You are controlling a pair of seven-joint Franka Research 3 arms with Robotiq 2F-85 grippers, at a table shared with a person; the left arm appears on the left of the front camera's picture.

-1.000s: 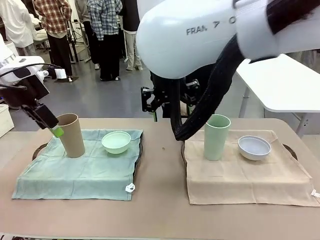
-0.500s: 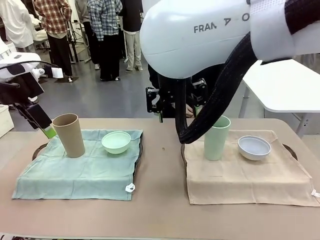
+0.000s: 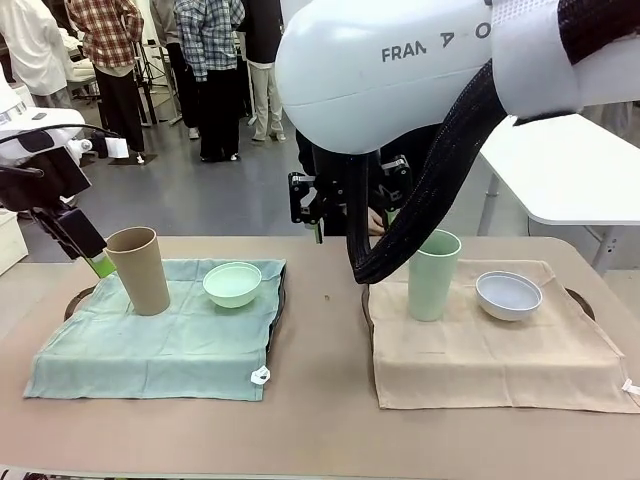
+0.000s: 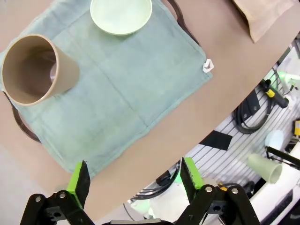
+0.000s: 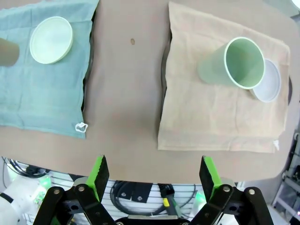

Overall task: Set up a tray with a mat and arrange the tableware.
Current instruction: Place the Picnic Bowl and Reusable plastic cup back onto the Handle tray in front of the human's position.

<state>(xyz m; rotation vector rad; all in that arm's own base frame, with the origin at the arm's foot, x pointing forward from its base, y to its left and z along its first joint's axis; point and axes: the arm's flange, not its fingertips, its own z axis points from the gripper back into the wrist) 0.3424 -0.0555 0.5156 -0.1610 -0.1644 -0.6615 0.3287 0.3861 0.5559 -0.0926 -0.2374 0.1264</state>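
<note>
The tan cup (image 3: 139,270) stood on the teal mat (image 3: 160,335) toward the worktop's left edge, beside the mint bowl (image 3: 233,284). The left tool (image 3: 90,250), pads apart and empty, hung high up to the left of that cup; the right tool (image 5: 152,176) was also apart. A careless sweep of the left tool could tip the tall cup.

Grey floor (image 3: 200,195) behind, white table (image 3: 570,165) at the right.

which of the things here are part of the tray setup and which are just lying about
Part of the job:
tan cup
mint bowl
teal mat
sage cup
whitish bowl
beige mat
dark tray edges under the mats

Just lying about:
white side table
cables below the table edge
</note>
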